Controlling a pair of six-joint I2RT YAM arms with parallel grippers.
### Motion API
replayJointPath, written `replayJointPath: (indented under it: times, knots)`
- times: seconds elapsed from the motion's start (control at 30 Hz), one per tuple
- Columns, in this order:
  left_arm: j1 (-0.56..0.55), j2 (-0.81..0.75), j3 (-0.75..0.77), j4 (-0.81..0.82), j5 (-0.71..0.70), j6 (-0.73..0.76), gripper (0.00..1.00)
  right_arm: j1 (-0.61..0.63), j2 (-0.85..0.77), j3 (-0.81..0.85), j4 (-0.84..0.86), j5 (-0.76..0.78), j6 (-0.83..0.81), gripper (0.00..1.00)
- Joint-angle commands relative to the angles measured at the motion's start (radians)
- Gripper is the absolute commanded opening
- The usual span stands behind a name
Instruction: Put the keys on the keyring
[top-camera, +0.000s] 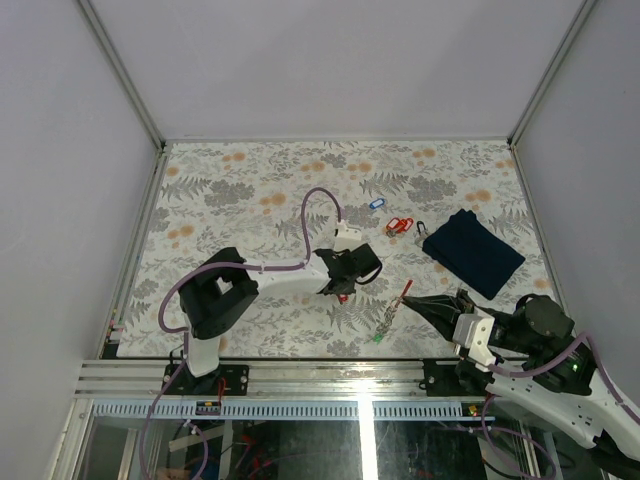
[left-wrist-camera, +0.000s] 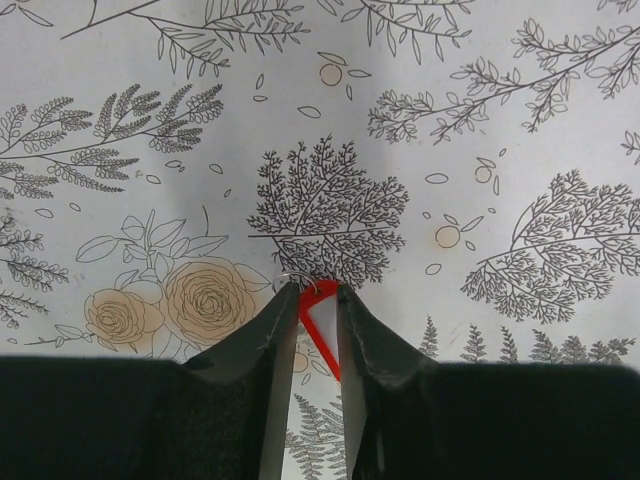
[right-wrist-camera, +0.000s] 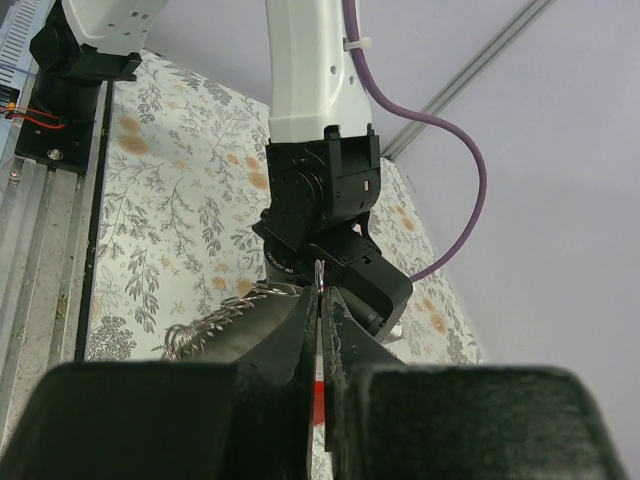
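While your left gripper (left-wrist-camera: 317, 290) narrowly pinches a red tag (left-wrist-camera: 328, 350) toward the tabletop's (top-camera: 250, 180) near edge, your right gripper (right-wrist-camera: 320, 295) is clamped on a thin red piece (right-wrist-camera: 317, 385); a chain (top-camera: 388, 318) with a green tag (top-camera: 378, 337) trails from it.

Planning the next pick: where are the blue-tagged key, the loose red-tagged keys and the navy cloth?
blue-tagged key (top-camera: 376, 203): top view, its blue tag.
red-tagged keys (top-camera: 399, 225): top view, the red tags.
navy cloth (top-camera: 472, 252): top view, its middle.
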Motion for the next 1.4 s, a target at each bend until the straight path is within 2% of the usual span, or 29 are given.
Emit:
replayJointPath:
  times: [0.0, 0.23, 0.4, 0.53, 0.67, 0.77, 0.8, 0.87, 1.03, 1.07, 1.1, 1.23, 1.37]
  knots:
    - [-0.003, 0.013, 0.011, -0.011, -0.036, -0.018, 0.15, 0.004, -0.011, 0.003, 0.051, -0.014, 0.020, 0.00]
    - [-0.005, 0.017, 0.013, 0.027, 0.001, 0.077, 0.00, 0.003, -0.011, 0.000, 0.052, -0.014, 0.023, 0.00]
    - [-0.013, -0.011, -0.003, 0.080, 0.064, 0.224, 0.00, 0.003, -0.016, 0.001, 0.049, -0.010, 0.023, 0.00]
    - [-0.022, -0.085, -0.079, 0.186, 0.230, 0.408, 0.00, 0.003, -0.023, -0.002, 0.048, -0.003, 0.023, 0.00]
    - [-0.023, -0.147, -0.138, 0.199, 0.382, 0.548, 0.00, 0.004, -0.028, -0.001, 0.042, 0.001, 0.021, 0.00]
    - [-0.021, -0.204, -0.182, 0.194, 0.349, 0.563, 0.01, 0.004, -0.032, -0.003, 0.041, 0.007, 0.020, 0.00]
    - [-0.020, -0.225, -0.192, 0.197, 0.316, 0.550, 0.06, 0.004, -0.034, -0.007, 0.041, 0.008, 0.021, 0.00]
    - [-0.019, -0.261, -0.205, 0.219, 0.280, 0.508, 0.26, 0.003, -0.036, -0.013, 0.046, 0.009, 0.023, 0.00]
    - [-0.023, -0.281, -0.187, 0.275, 0.056, 0.279, 0.46, 0.003, -0.036, -0.026, 0.057, 0.007, 0.027, 0.00]
    - [-0.029, -0.266, -0.176, 0.268, 0.015, 0.235, 0.60, 0.003, -0.035, -0.027, 0.059, 0.006, 0.029, 0.00]
    - [-0.038, -0.247, -0.156, 0.253, -0.024, 0.196, 0.66, 0.003, -0.036, -0.027, 0.062, 0.006, 0.030, 0.00]
    - [-0.065, -0.124, -0.047, 0.153, -0.120, 0.074, 0.70, 0.003, -0.039, -0.028, 0.059, 0.003, 0.032, 0.00]
    - [-0.086, -0.015, 0.048, 0.067, -0.157, 0.024, 0.71, 0.003, -0.041, -0.029, 0.055, 0.000, 0.036, 0.00]
